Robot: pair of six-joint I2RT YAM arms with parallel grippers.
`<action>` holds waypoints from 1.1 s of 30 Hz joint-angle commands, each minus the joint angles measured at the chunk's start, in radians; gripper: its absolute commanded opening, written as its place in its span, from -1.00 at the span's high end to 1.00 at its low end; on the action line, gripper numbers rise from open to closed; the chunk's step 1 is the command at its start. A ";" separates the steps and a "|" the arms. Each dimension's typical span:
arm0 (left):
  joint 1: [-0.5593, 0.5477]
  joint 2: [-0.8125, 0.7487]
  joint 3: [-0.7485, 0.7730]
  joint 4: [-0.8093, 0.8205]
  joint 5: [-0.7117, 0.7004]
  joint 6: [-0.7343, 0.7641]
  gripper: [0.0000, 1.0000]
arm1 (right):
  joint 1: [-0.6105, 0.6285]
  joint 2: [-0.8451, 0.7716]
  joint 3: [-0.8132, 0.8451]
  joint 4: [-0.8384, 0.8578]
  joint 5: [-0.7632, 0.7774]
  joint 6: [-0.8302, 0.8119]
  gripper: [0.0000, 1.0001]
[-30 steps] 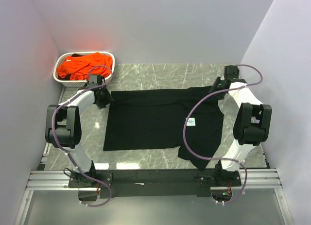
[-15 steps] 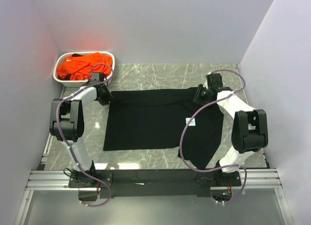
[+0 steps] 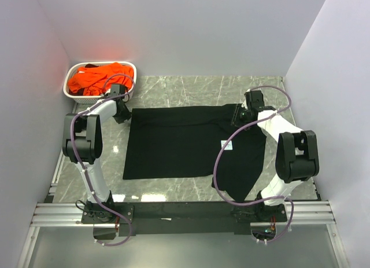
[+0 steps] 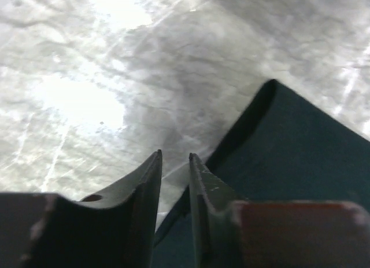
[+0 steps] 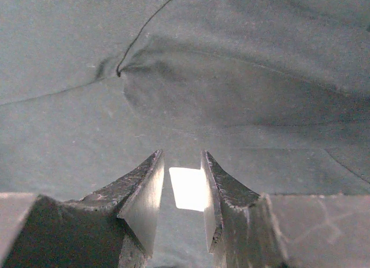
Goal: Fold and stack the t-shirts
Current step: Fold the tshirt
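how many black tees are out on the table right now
1. The black t-shirt lies spread out on the table. More could be hidden under the orange cloth heaped in the basket at the far left corner.

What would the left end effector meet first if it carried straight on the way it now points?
Probably the bare marble table, beside the black t-shirt; depth is unclear, so the left end effector might brush its edge.

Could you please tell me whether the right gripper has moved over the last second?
Yes. The right gripper has shifted left and slightly nearer, away from the far right corner of the table, and is further in over the black t-shirt.
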 commanded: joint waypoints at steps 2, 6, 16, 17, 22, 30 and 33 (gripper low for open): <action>-0.002 -0.049 0.044 -0.047 -0.076 -0.004 0.31 | 0.052 -0.052 0.030 -0.016 0.056 -0.072 0.21; -0.038 -0.138 0.023 -0.067 -0.085 -0.001 0.04 | 0.133 -0.032 0.079 -0.045 0.168 -0.125 0.18; -0.133 -0.138 0.027 -0.056 -0.017 0.016 0.11 | 0.286 0.113 0.229 -0.123 0.372 -0.211 0.07; -0.131 -0.109 0.045 -0.050 -0.013 0.027 0.13 | 0.291 0.121 0.251 -0.126 0.377 -0.213 0.07; -0.131 -0.026 0.098 -0.047 -0.007 0.062 0.26 | 0.317 0.199 0.312 -0.154 0.417 -0.219 0.07; -0.127 0.068 0.107 -0.042 -0.030 0.082 0.35 | 0.317 0.292 0.363 -0.178 0.494 -0.219 0.12; -0.125 0.083 0.099 -0.044 -0.048 0.087 0.38 | 0.319 0.318 0.372 -0.183 0.514 -0.225 0.24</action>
